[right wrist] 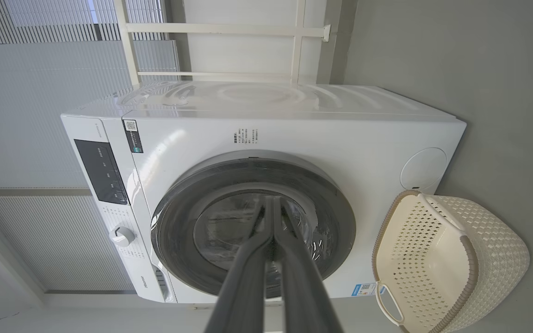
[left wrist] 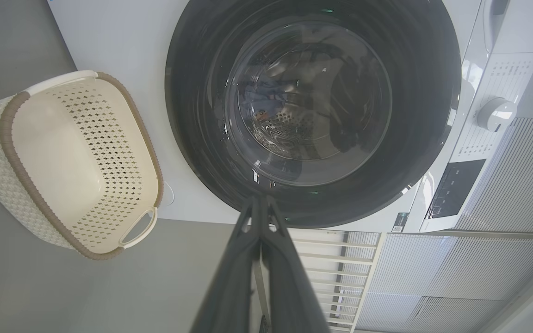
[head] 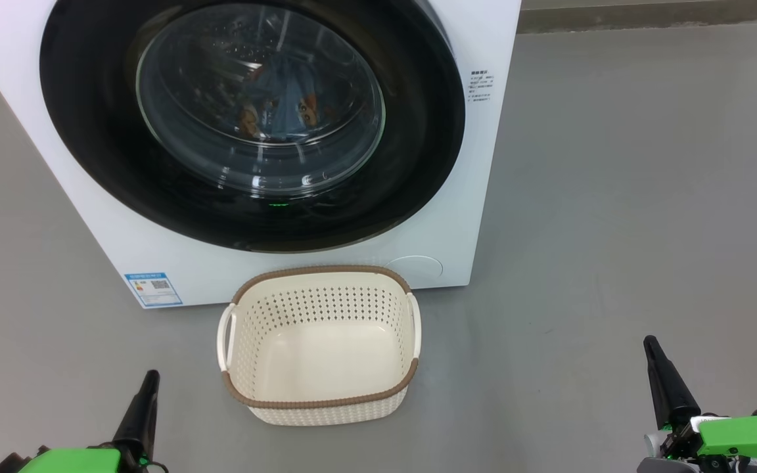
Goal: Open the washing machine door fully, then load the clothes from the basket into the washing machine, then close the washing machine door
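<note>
Washing machine door [head: 418, 131] is flush shut on the washing machine [head: 109, 230], glass facing straight out at the robot, and the clothes [head: 280, 98] are inside behind that glass (you can just make out blue fabric with orange prints). The basket [head: 322, 270] stands upright on the floor [head: 615, 197] just in front of the machine, open side up, long axis running side to side along the machine's front. Left gripper [head: 152, 376] and right gripper [head: 649, 341] hang low on either side of it, well apart from it, pointing forward at the machine, both clenched with nothing in them. The right wrist view adds the control panel [right wrist: 100, 171] and dial [right wrist: 122, 236] up top; the head view gives a clear look at the blue label sticker [head: 153, 289].
</note>
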Controlling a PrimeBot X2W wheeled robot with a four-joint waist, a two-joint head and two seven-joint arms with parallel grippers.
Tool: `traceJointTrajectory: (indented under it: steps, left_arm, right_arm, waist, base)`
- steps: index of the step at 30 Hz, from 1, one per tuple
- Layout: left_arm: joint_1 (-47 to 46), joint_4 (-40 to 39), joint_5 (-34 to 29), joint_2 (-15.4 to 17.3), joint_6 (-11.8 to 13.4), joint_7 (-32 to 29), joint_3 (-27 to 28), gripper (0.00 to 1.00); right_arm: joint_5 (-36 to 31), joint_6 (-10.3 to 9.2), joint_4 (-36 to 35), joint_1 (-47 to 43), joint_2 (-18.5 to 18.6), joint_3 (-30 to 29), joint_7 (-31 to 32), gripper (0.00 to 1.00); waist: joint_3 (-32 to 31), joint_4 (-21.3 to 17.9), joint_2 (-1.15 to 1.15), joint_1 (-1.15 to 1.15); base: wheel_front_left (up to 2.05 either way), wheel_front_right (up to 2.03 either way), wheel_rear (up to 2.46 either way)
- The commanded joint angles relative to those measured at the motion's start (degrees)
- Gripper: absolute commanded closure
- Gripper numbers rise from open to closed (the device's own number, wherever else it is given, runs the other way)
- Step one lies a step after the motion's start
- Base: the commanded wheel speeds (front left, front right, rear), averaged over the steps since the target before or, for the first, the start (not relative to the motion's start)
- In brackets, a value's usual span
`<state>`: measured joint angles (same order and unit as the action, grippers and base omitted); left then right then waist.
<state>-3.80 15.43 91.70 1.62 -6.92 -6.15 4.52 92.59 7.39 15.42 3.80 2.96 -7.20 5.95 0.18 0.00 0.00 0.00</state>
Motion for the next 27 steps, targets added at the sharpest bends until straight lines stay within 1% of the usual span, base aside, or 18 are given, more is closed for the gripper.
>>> traceJointTrajectory:
  steps: [1, 27]
  left_arm:
    - [-2.4, -1.4, 0.5, 1.3, -0.6, -0.3, 2.0, 1.0]
    - [-2.4, -1.4, 0.5, 1.3, -0.6, -0.3, 2.0, 1.0]
  right_arm:
    - [0.0, 0.1, -1.4, 2.3, 0.3, 1.1, 0.2, 1.0]
    - [-0.2, 0.1, -1.4, 2.4, 0.2, 1.0, 0.3, 1.0]
  waist:
    - [0.0, 0.0, 0.0, 0.0]
    - [0.0, 0.0, 0.0, 0.0]
  base:
    - [0.0, 0.0, 0.0]
    - [0.0, 0.0, 0.0]
